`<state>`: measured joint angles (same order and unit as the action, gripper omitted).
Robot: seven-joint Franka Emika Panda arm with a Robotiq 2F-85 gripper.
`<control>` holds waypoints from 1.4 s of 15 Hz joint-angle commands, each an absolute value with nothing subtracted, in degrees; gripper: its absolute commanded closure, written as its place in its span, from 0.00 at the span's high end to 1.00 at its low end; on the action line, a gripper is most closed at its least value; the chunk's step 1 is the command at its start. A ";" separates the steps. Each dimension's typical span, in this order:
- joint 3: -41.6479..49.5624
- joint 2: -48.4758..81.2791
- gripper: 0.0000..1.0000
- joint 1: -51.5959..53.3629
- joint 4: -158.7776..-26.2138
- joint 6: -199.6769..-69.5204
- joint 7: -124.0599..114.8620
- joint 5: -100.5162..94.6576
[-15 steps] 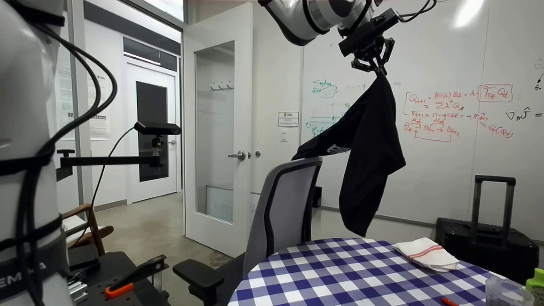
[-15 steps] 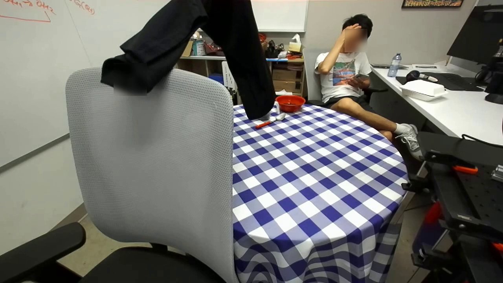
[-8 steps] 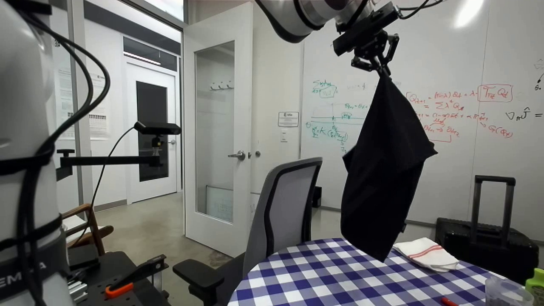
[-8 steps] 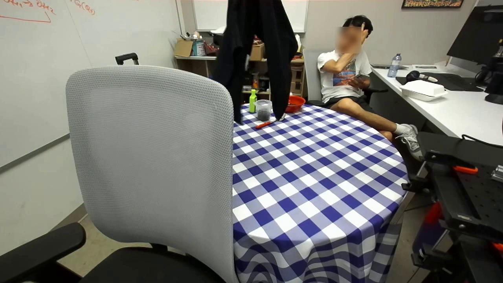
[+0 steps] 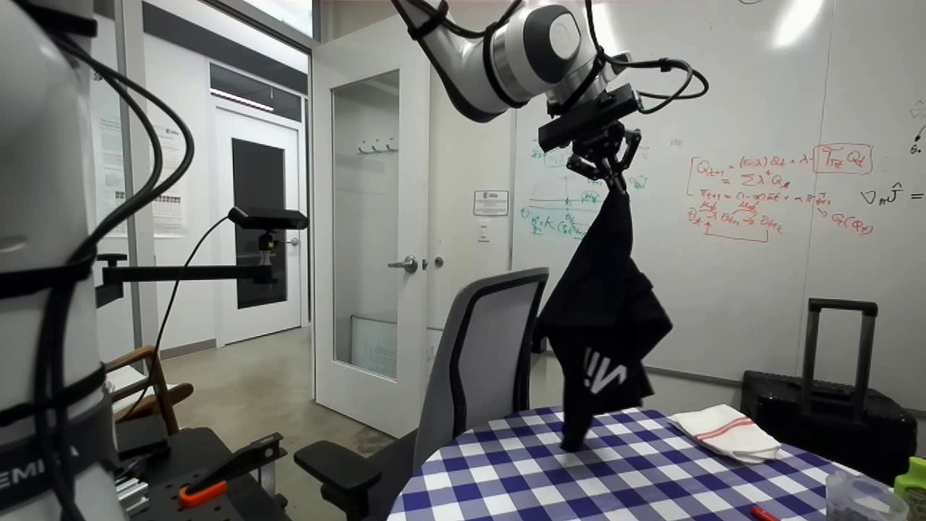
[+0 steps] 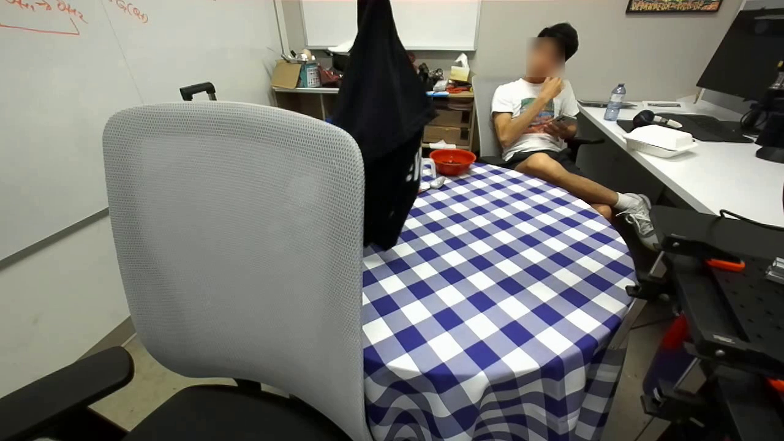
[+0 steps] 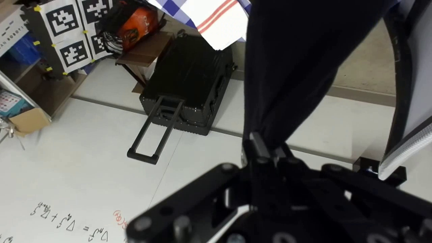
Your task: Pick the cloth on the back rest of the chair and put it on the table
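Observation:
My gripper (image 5: pixel 615 185) is shut on the top of the cloth (image 5: pixel 602 304), a dark limp fabric with white lettering. The cloth hangs down from the fingers and is clear of the back rest (image 5: pixel 499 347). Its lower end is over the near-chair part of the table (image 5: pixel 499 477) with the checked tablecloth; I cannot tell if it touches. In an exterior view the cloth (image 6: pixel 386 110) hangs partly behind the grey chair (image 6: pixel 239 233), and the gripper is out of the picture. In the wrist view the fingers (image 7: pixel 265 145) pinch the cloth (image 7: pixel 290 67).
A folded white towel with red stripes (image 5: pixel 723 432) lies on the table. A clear cup (image 5: pixel 861 498), a green bottle (image 5: pixel 913 481) and a red bowl (image 6: pixel 453 162) stand there too. A black suitcase (image 5: pixel 832 427) is behind. A person (image 6: pixel 533 116) sits beyond the table.
One end of the cloth lay on the back rest a second ago; it swung free and now hangs over the table. The gripper has since moved lower, with the cloth still held.

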<state>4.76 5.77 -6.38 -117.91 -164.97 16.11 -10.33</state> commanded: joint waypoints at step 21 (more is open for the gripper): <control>11.39 33.69 0.01 -6.53 -116.51 -165.33 4.17 -6.47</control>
<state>8.94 33.54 -7.58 -113.25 -164.92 7.19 -5.14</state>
